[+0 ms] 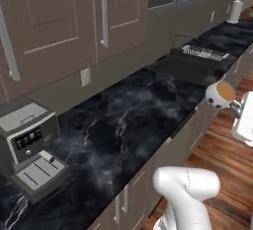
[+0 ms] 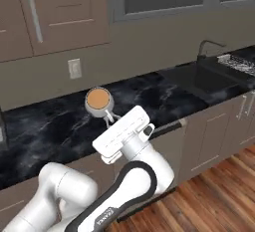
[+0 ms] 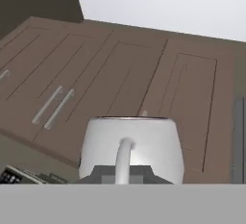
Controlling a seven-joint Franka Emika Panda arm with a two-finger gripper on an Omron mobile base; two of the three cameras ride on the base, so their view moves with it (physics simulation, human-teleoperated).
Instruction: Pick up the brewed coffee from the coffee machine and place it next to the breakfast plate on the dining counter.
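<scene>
Above the black marble wall countertop [image 2: 45,126], gripper [image 2: 110,118] is clenched on the handle of the brewed coffee [image 2: 98,100]; mug held in the air near the counter edge, well clear of the coffee machine [image 1: 29,142]. Breakfast plate and dining counter not in frame.

Risks, as I judge them: grip is on a thin handle only, so a fast swing or base turn could let the mug pivot and slosh; liquid sits close to the rim.

Mug: round, smooth, glossy white, brown surface on top. Machine: boxy, dark grey, silver panel, slotted drip tray. Countertop: polished, white-veined.
</scene>
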